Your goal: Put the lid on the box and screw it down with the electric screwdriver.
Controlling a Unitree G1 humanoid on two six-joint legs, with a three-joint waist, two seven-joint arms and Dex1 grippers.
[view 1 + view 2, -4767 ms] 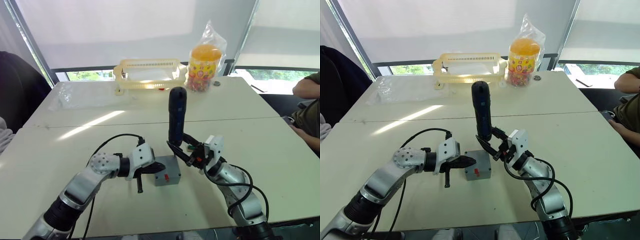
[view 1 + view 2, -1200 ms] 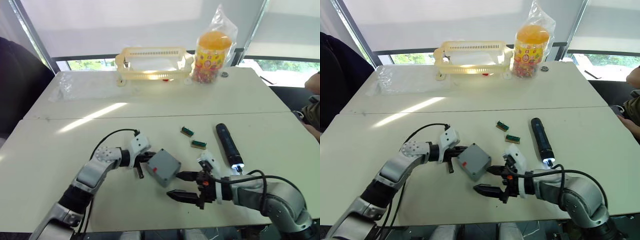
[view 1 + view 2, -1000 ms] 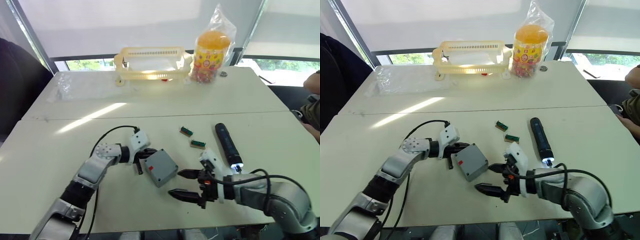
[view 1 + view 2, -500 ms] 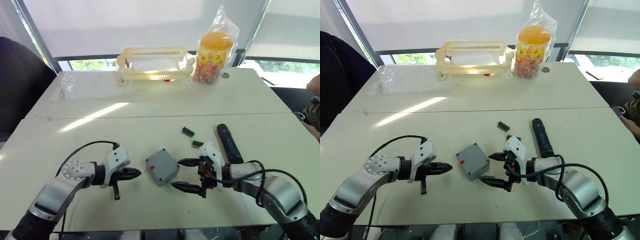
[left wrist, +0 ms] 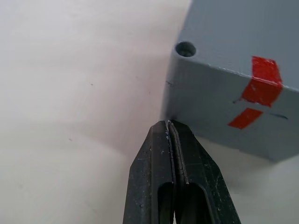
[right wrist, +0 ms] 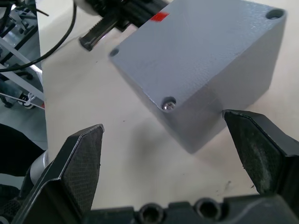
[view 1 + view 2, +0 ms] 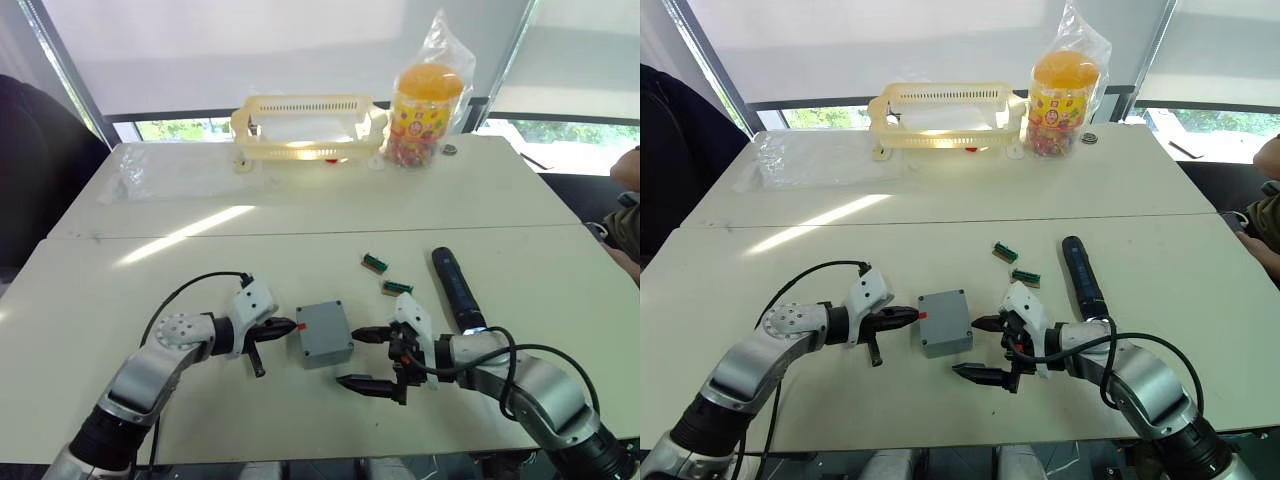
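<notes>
Left eye view: the box (image 7: 324, 332) is sitting with the lid (image 7: 321, 322) on it near the table's (image 7: 120, 290) front edge, between the two grippers; the left gripper (image 7: 288, 325) is pointing at its red-marked side with fingers pressed together; the right gripper (image 7: 364, 359) is standing spread wide just beside its other side; the electric screwdriver (image 7: 456, 290) is lying on the table to the right, two small green-brown blocks (image 7: 386, 276) near it.

Left wrist view: the joined fingertips (image 5: 167, 127) are sitting at the box's lower corner, holding nothing; whether touching, cannot tell.

Right wrist view: the fingers (image 6: 84, 158) are gaping apart, the box ahead of them; a screw (image 6: 169, 104) is sitting in one lid corner.
</notes>
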